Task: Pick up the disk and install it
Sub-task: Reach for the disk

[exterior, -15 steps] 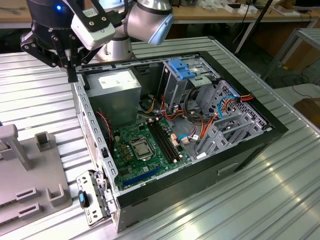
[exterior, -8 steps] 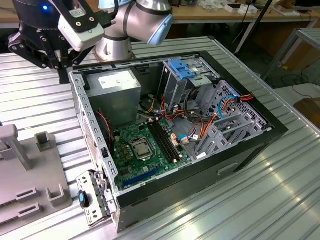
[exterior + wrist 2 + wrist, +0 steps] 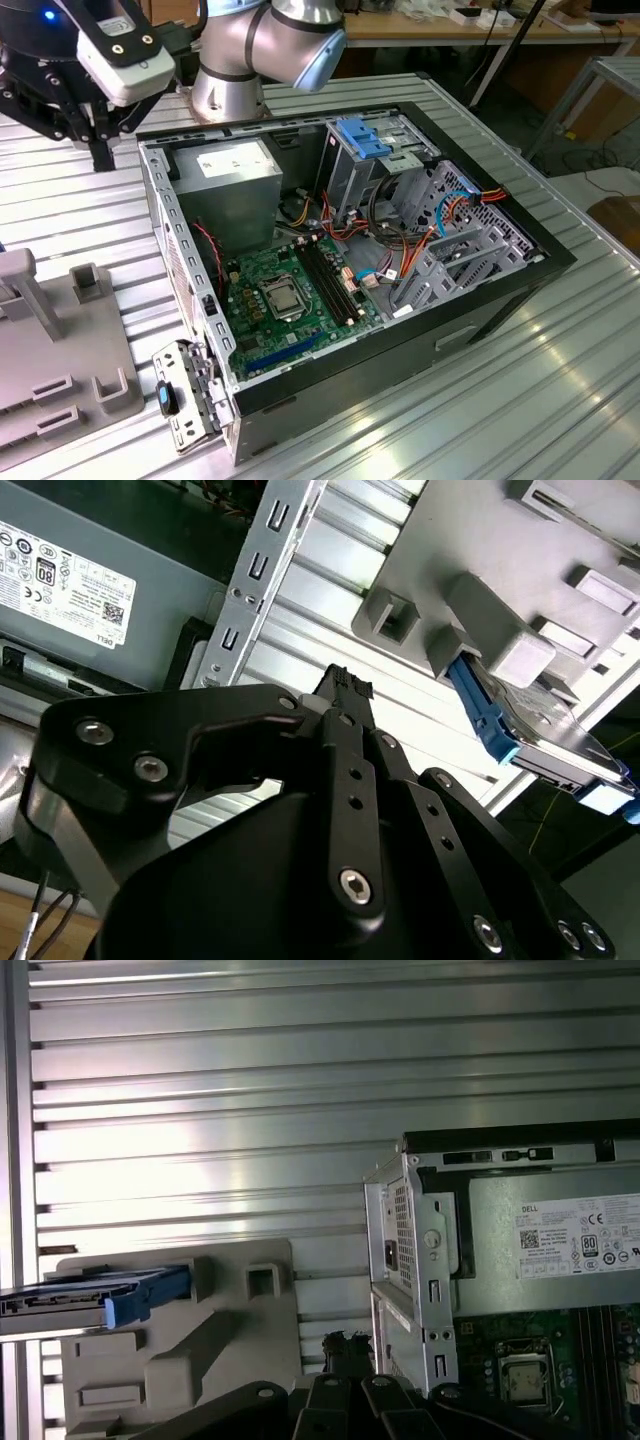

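Note:
The disk [image 3: 90, 1295] is a flat grey drive in a bright blue carrier. It stands on edge in a slot of the grey fixture [image 3: 210, 1350], and its blue end tab sticks out. It appears again in the second wrist view, where the disk [image 3: 540, 735] juts from the fixture [image 3: 500, 570]. My gripper [image 3: 98, 150] hangs over the ribbed metal table, between the open computer case [image 3: 180, 260] and the fixture, well clear of the disk. In both wrist views its black fingers [image 3: 345, 685] meet at one tip, shut with nothing between them.
The case lies open with a grey power-supply box [image 3: 235, 165], a green motherboard [image 3: 290, 295] and metal drive cages under a light-blue latch plate [image 3: 362, 135]. Its hinged rear bracket [image 3: 185, 395] sticks out near the fixture [image 3: 70, 400]. Desks stand beyond the table.

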You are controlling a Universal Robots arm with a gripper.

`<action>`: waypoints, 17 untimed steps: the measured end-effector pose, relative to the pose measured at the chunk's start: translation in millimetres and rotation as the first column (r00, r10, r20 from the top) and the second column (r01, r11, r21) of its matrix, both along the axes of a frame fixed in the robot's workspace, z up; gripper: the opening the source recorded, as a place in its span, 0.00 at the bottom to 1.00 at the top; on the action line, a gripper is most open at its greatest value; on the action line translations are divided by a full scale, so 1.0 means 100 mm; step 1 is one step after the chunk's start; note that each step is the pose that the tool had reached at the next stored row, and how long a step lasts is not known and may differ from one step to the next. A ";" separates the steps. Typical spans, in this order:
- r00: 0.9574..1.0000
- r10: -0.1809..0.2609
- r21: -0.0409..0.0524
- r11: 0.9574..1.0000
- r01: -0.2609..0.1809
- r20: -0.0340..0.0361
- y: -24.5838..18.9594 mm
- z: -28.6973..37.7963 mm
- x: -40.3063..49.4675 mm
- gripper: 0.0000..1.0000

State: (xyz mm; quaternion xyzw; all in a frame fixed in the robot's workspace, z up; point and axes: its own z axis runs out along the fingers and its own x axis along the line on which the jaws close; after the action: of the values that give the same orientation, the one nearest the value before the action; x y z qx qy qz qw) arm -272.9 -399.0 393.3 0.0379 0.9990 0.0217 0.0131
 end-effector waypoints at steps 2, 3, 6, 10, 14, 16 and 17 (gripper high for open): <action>1.000 0.000 0.000 1.000 0.000 0.000 0.000 0.001 -0.067 0.11; 1.000 0.000 0.000 1.000 0.000 0.000 0.000 0.001 -0.107 0.11; 1.000 0.000 0.000 1.000 0.000 0.000 0.000 0.000 -0.244 0.11; 1.000 0.003 0.000 1.000 -0.003 0.000 0.000 0.000 -0.439 0.11; 1.000 0.015 0.000 1.000 -0.015 0.000 0.000 0.000 -0.518 0.11; 1.000 0.024 0.000 1.000 -0.024 0.000 0.000 0.000 -0.543 0.11; 1.000 0.027 0.000 1.000 -0.027 0.000 0.000 0.001 -0.557 0.11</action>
State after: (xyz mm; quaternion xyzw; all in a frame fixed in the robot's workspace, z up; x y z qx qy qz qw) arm -328.5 -399.0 393.3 0.0242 0.9994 0.0219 0.0128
